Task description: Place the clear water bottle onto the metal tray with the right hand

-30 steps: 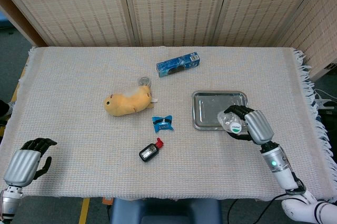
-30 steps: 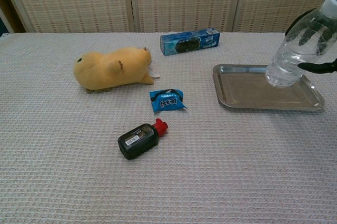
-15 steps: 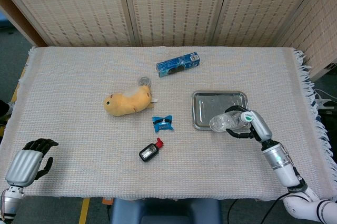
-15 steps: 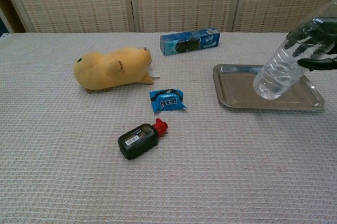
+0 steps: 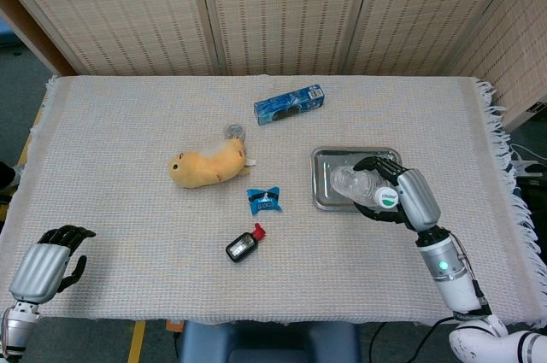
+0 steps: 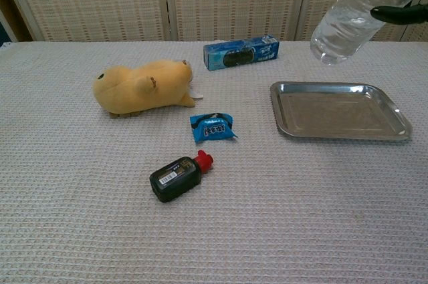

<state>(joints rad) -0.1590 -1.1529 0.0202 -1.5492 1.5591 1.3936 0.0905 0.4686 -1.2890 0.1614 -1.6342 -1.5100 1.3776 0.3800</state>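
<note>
My right hand (image 5: 402,196) grips the clear water bottle (image 5: 355,185) and holds it tilted in the air above the metal tray (image 5: 329,163). In the chest view the clear water bottle (image 6: 344,20) hangs high at the top right with its base pointing down-left, well above the metal tray (image 6: 334,113), and only a dark fingertip (image 6: 401,13) of the right hand shows. The tray carries nothing. My left hand (image 5: 43,262) rests at the near left table edge, fingers curled, holding nothing.
A yellow plush toy (image 5: 205,164) lies mid-table. A blue snack packet (image 5: 264,200) and a small black bottle with a red cap (image 5: 242,246) lie left of the tray. A blue biscuit box (image 5: 288,103) sits further back.
The right hand has lifted the bottle higher and shifted it back over the tray, tilting it more. The left hand has stayed in place.
</note>
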